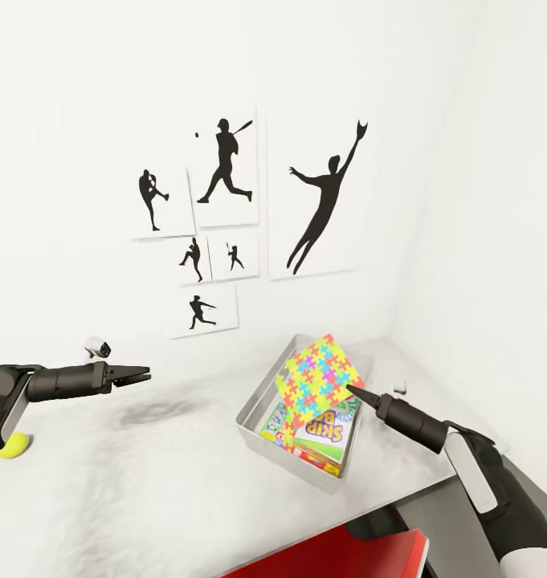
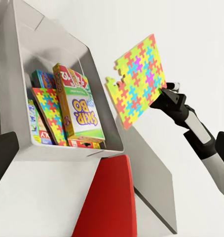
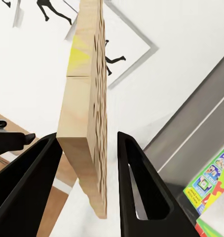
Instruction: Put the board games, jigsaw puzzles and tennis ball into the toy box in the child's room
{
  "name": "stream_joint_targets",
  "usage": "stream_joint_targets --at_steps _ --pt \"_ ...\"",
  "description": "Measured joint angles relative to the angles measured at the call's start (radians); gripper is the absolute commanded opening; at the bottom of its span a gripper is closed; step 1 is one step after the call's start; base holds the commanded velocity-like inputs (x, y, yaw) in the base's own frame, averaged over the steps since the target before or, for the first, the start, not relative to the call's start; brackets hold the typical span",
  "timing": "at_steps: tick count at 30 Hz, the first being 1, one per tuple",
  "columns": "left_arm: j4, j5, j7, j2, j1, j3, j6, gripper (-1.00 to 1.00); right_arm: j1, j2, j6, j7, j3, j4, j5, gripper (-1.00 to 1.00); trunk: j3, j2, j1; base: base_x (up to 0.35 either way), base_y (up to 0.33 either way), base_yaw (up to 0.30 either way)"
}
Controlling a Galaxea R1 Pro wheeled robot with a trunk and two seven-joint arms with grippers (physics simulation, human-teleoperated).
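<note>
Jaws of my right gripper pinch a jigsaw puzzle, tilted above the toy box on the bench; inside, a box reads "SKIP BO". My left gripper hovers well apart with jaws open, arm level.

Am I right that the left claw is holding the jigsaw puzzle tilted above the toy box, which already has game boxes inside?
Not quite: the right claw holds the jigsaw puzzle, as the head view shows. It is tilted above the toy box, which already has game boxes inside.
</note>
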Motion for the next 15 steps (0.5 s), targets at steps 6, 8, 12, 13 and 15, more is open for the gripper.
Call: stream_joint_targets --at_steps 6,8,12,13,15 --pt "0.0 0.0 0.0 -0.001 0.0 0.0 0.0 1.0 0.001 0.002 0.022 -0.005 -0.003 0.006 -0.005 -1.0 0.0 0.0 0.0 0.0 0.0 0.0" --pt "0.0 0.0 0.0 -0.001 0.0 -0.001 0.0 1.0 -0.004 0.002 0.061 -0.025 -0.001 0.007 -0.004 -1.0 0.0 0.0 0.0 0.0 0.0 0.0" --pt "0.0 0.0 0.0 -0.002 0.0 -0.001 0.0 1.0 -0.067 0.003 0.208 -0.152 0.001 0.011 -0.012 -1.0 0.0 0.0 0.0 0.0 0.0 0.0" --pt "0.0 0.0 0.0 -0.002 0.0 -0.001 0.0 1.0 -0.098 0.004 0.246 -0.2 0.001 0.014 -0.014 -1.0 0.0 0.0 0.0 0.0 0.0 0.0" --pt "0.0 0.0 0.0 -0.003 0.0 -0.001 0.0 1.0 -0.153 0.004 0.284 -0.27 0.001 0.037 -0.013 -1.0 0.0 0.0 0.0 0.0 0.0 0.0"
